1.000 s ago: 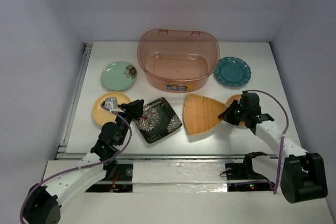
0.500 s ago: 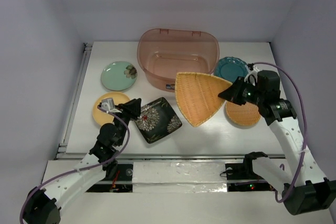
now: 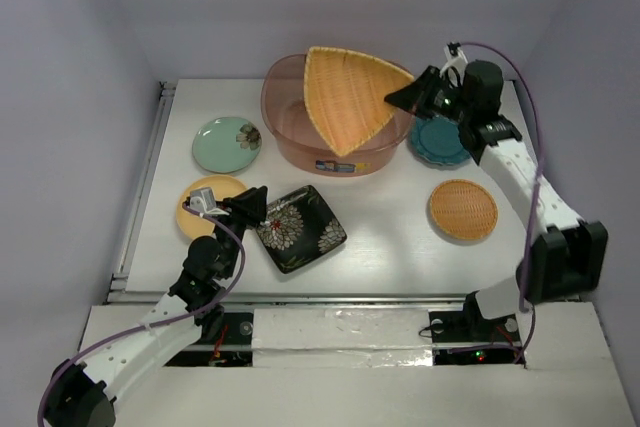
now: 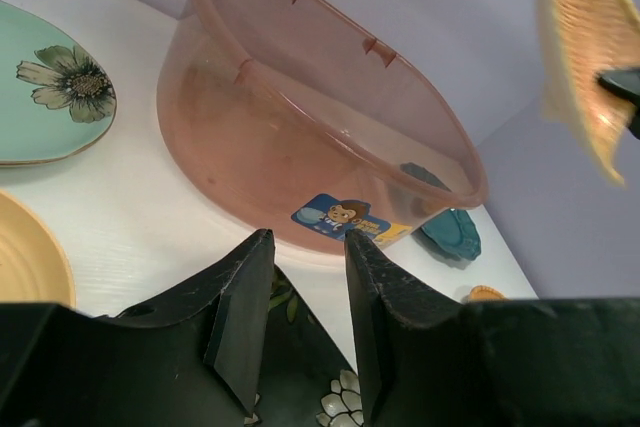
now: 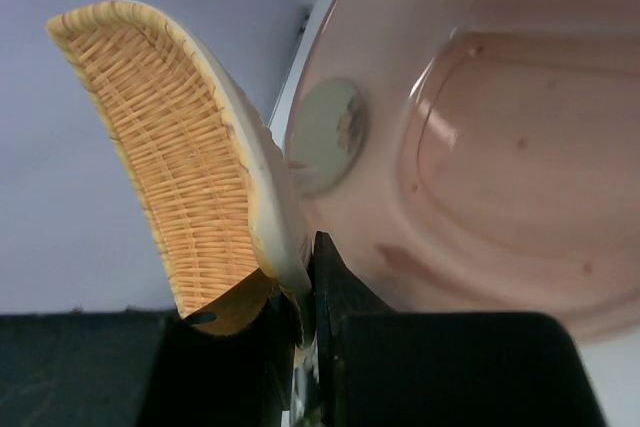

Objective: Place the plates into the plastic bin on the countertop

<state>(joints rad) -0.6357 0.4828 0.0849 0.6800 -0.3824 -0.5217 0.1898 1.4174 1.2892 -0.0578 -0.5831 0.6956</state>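
Holds the woven triangular plate (image 3: 350, 97) above the tub (image 3: 285, 137) now, up from beside its front wall half a second ago (steeply tilted, not yet inside). Pinches one corner between the right fingers (image 3: 408, 97), the rest jutting left over the tub's opening. Keeps the left fingers (image 4: 240, 317) slightly apart, unmoved, over the black square plate (image 3: 305, 232) on the worktop (image 3: 400, 237). Shows a blue label (image 3: 338, 166) with a cartoon figure on the tub's front, its writing too small to read.

SITE: robotics lab test cell | EVIDENCE: white bench (image 3: 400, 237) boxed by plain grey walls (image 3: 70, 67); metal rail (image 3: 145, 177) along its left edge; cabled left arm (image 3: 150, 329) and right arm (image 3: 520, 172) mounted at near edge
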